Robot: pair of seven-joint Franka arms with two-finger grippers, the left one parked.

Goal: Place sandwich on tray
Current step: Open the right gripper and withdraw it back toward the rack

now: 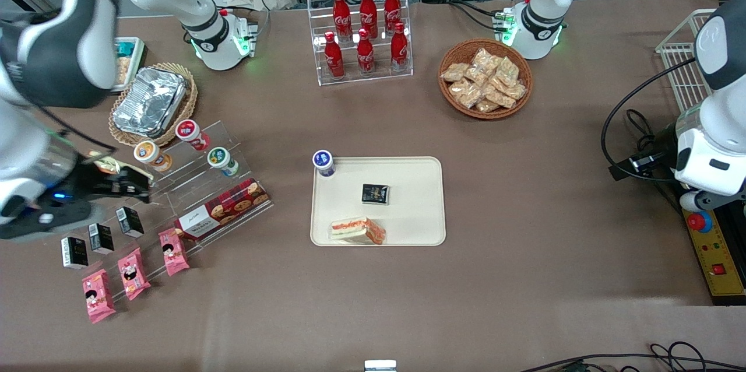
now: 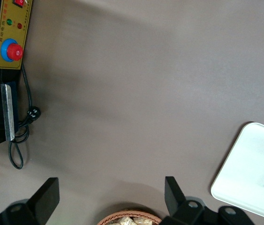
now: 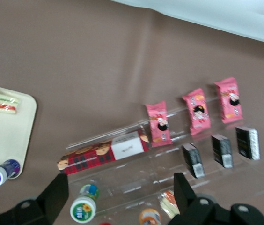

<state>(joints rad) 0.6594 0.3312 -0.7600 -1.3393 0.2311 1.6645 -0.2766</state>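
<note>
The sandwich (image 1: 358, 231), a clear-wrapped wedge with pale bread and red-orange and green filling, lies flat on the cream tray (image 1: 408, 185), at the corner nearest the front camera. It also shows in the right wrist view (image 3: 0, 102), lying on the tray (image 3: 1, 136). My right gripper (image 1: 140, 186) hovers above the clear acrylic stand (image 1: 175, 185) at the working arm's end of the table, well away from the tray. It is open and empty (image 3: 120, 192). Another wrapped pale and orange sandwich (image 3: 169, 204) lies on the stand beside one fingertip.
A blue-capped bottle (image 1: 323, 162) and a small black box (image 1: 375, 193) are on the tray. The stand holds three bottles (image 1: 189, 134), a red cookie box (image 1: 224, 209), black boxes (image 1: 102, 237) and pink packets (image 1: 134, 273). A foil container (image 1: 150, 101), cola rack (image 1: 364, 34) and snack basket (image 1: 485, 78) stand farther back.
</note>
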